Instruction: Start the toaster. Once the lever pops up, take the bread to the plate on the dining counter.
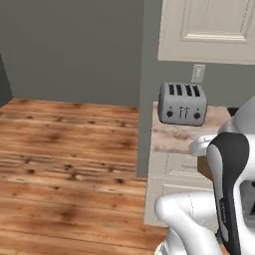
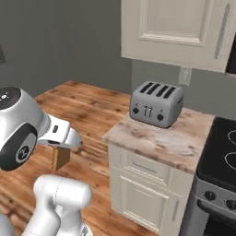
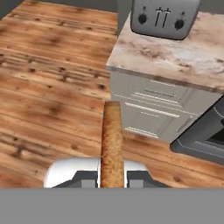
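My fingers [image 3: 112,177]: clamped on the thin tan-brown slice of bread [image 3: 112,148], held edge-on over the wooden floor [image 3: 48,87]
Boxy silver-grey four-slot toaster [image 1: 182,103]: on the marble counter [image 2: 161,138] above cream cabinets, well apart from my slice

Gripper [image 3: 112,177] was clamped on a thin tan-brown slice of bread with a darker crust [image 3: 112,144], held edge-on and standing up from between the two dark finger tips. Beyond it lay a knotty orange-brown wooden plank floor [image 3: 48,78]. Upper right: a beige-pink marble counter with brown veining [image 3: 175,54] on cream cabinets with slim drawer handles [image 3: 148,107]. A boxy silver-grey toaster [image 3: 164,17] sat on the counter, its two black knobs and two slim levers facing the camera. A dark appliance edge [image 3: 201,140] showed at right.
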Robot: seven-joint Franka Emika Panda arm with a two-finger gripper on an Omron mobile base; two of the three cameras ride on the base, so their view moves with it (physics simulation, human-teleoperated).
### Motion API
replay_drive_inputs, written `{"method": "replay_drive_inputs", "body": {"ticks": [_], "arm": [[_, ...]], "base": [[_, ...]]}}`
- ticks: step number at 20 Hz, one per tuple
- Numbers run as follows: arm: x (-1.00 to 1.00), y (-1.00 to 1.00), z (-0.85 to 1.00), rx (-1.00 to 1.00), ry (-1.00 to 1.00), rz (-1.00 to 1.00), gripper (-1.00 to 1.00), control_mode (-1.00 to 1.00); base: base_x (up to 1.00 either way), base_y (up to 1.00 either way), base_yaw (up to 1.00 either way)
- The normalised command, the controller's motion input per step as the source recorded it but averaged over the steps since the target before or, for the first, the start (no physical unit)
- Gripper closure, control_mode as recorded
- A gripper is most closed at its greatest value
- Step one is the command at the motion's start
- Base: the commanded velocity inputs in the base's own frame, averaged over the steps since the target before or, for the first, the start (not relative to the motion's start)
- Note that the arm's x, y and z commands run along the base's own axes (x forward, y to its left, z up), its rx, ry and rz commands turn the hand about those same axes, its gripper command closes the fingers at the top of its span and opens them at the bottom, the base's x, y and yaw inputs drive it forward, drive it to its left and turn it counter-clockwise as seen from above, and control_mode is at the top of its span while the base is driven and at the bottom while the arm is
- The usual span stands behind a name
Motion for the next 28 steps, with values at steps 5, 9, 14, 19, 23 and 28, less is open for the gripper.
{"method": "replay_drive_inputs", "body": {"ticks": [5, 9, 14, 19, 23, 28], "arm": [[0.0, 0.0, 0.0, 0.0, 0.0, 0.0, 1.0, 1.0], [0.0, 0.0, 0.0, 0.0, 0.0, 0.0, 1.0, 1.0], [0.0, 0.0, 0.0, 0.0, 0.0, 0.0, 1.0, 1.0], [0.0, 0.0, 0.0, 0.0, 0.0, 0.0, 1.0, 1.0], [0.0, 0.0, 0.0, 0.0, 0.0, 0.0, 1.0, 1.0], [0.0, 0.0, 0.0, 0.0, 0.0, 0.0, 1.0, 1.0]], "base": [[-0.11, 0.16, 0.98], [-0.18, 0.42, 0.97], [-0.02, 0.3, 0.96], [0.15, 0.17, 0.71], [0.65, 0.0, 0.66], [0.76, 0.0, 0.68]]}}
